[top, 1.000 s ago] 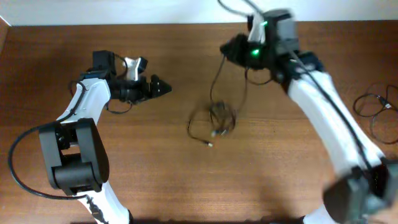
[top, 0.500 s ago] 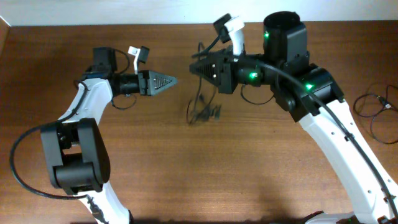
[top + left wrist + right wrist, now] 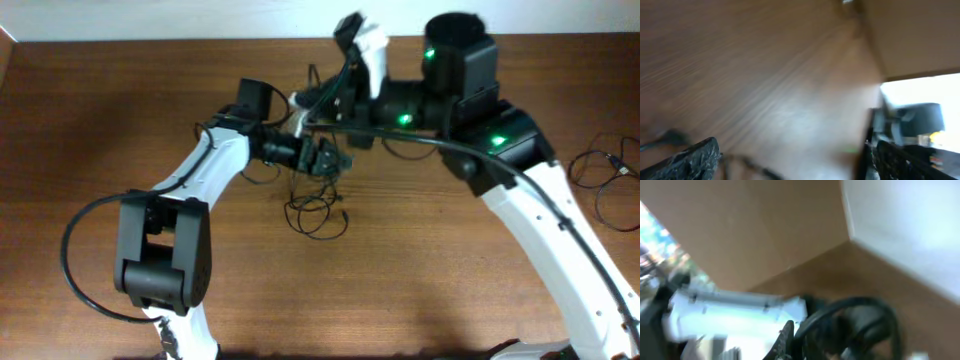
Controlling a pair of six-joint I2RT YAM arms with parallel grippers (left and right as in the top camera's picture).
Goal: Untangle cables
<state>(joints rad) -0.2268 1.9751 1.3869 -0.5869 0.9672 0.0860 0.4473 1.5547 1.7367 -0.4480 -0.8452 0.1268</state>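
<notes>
Presently, cables: thin black flexible cords with small plug ends (image 3: 316, 215), bunched in one loose tangle near the middle of the brown wooden table (image 3: 120, 300). The lower loops lie on the wood, and a few strands rise toward the two grippers just above.
Done so far: very little, by the look of it. The loops cross one another and no cord of the bunch lies clear of the rest.
Possibly done: a separate thin black cord (image 3: 600, 172) lies alone at the table's right edge, well apart from the bunch. It may be one already freed, but I cannot tell.
Right gripper (image 3: 315, 108): pressed together at the top of the raised strands. I judge it to be pinching one of the cables, though its own wrist view is too blurred to confirm this.
Left gripper (image 3: 325, 160): spread wide just above the tangle and closed on nothing. In its wrist view a thin cord runs low between the parted fingers (image 3: 690, 160).
Left to do: nearly everything. One strand needs a second hold, the crossings must be drawn apart, and each cord laid down by itself.
Stage, as I judge it: early, with the bunch lifted at one point and no second hold yet.
</notes>
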